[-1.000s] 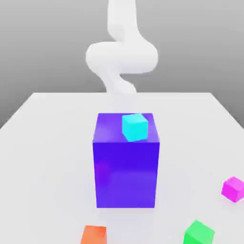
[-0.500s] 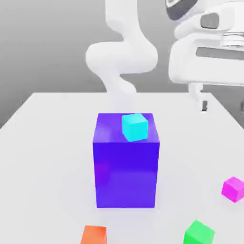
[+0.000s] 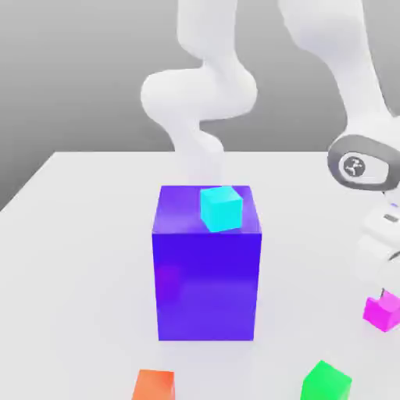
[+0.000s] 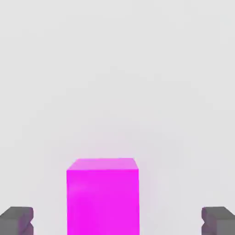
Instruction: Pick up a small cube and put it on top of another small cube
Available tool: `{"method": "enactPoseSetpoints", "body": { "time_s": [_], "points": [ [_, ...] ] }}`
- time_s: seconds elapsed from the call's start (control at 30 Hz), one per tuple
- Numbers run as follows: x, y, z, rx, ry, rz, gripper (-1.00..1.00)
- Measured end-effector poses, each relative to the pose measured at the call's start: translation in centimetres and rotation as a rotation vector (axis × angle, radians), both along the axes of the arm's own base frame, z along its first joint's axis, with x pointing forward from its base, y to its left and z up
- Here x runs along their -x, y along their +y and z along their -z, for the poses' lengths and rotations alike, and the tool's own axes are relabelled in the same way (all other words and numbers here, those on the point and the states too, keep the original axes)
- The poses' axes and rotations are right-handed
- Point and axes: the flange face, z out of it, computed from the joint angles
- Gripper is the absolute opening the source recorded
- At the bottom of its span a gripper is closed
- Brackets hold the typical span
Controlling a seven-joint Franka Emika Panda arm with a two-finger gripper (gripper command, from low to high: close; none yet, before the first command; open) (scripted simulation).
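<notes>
Open gripper (image 4: 117, 221) around magenta cube (image 4: 103, 202), fingers apart

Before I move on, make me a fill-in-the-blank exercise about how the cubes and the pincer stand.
1. The small cube on top of the big block is ____.
2. In the hand view, the pincer stands ____, its fingers spread wide.
3. The cube between those spread fingers is ____.
4. At the exterior view's bottom edge, the cube farthest to that view's left is ____.

Missing words, in order: cyan; open; magenta; orange.
</notes>
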Motion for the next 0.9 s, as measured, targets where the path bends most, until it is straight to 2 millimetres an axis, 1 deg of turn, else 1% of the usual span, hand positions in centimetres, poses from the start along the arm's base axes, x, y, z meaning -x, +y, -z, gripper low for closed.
{"method": "enactPoseSetpoints", "body": {
  "time_s": [0.03, 0.07, 0.23, 0.27, 0.3, 0.33, 0.43, 0.47, 0.5, 0.57, 0.67, 0.7, 0.73, 0.8, 0.83, 0.9],
  "points": [
    [0.1, 0.0, 1.3, 0.001, 0.001, -0.001, 0.0],
    [0.2, 0.0, 2.4, 0.002, 0.002, -0.003, -1.0],
    [0.2, 0.0, 2.4, 0.001, 0.001, -0.003, -1.0],
    [0.2, -0.1, 3.0, 0.002, 0.001, -0.003, -1.0],
    [0.2, 0.0, 2.6, 0.001, 0.001, -0.003, -1.0],
    [0.2, 0.0, 1.7, 0.0, 0.001, -0.002, -1.0],
    [0.2, 0.0, -1.7, 0.0, 0.001, -0.002, -1.0],
    [-0.1, -0.2, -2.8, 0.003, 0.001, 0.009, -1.0],
    [-2.1, -1.5, -3.6, 0.007, 0.0, 0.081, -1.0],
    [-6.7, -4.8, -5.0, 0.012, -0.002, 0.256, -1.0],
    [-12.8, -10.9, -7.1, 0.008, 0.001, 0.518, -1.0],
    [-14.7, -13.1, -7.1, 0.005, 0.002, 0.605, -1.0],
    [-15.7, -14.2, -6.4, 0.003, 0.003, 0.65, -1.0],
    [-16.4, -15.1, -3.9, 0.002, 0.003, 0.683, -1.0],
    [-16.5, -15.3, -2.8, 0.001, 0.003, 0.689, 1.0],
    [-16.5, -15.3, -2.8, 0.001, 0.003, 0.689, 1.0]
  ]
}}
